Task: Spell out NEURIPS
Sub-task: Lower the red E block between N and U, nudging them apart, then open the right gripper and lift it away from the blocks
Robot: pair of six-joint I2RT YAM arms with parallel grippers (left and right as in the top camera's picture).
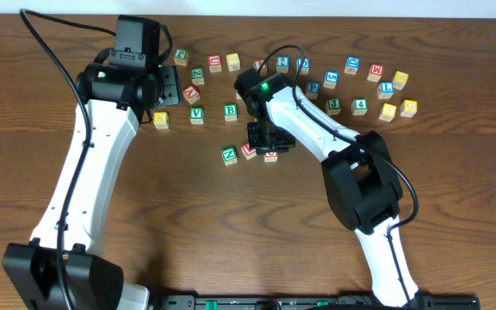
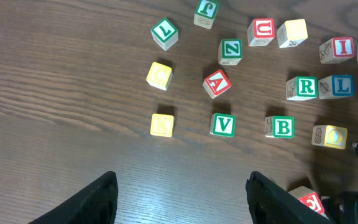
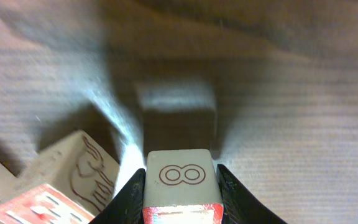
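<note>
Pinched in the right pincer [image 3: 180,199] by two opposite flat sides: a small wooden cube [image 3: 180,176], low over the counter [image 1: 455,189], just beside the red cube [image 1: 248,151] and green N [image 1: 229,156]. Light, stiff, smooth; probably twists if gripped off-centre. Left pincer [image 2: 185,202] spread, empty.

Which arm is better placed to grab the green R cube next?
Probably left. The left claw hangs open and empty, and the green R shows well off to the right in its camera's view. The right claw is shut on a cube marked 8, so it is busy.
</note>
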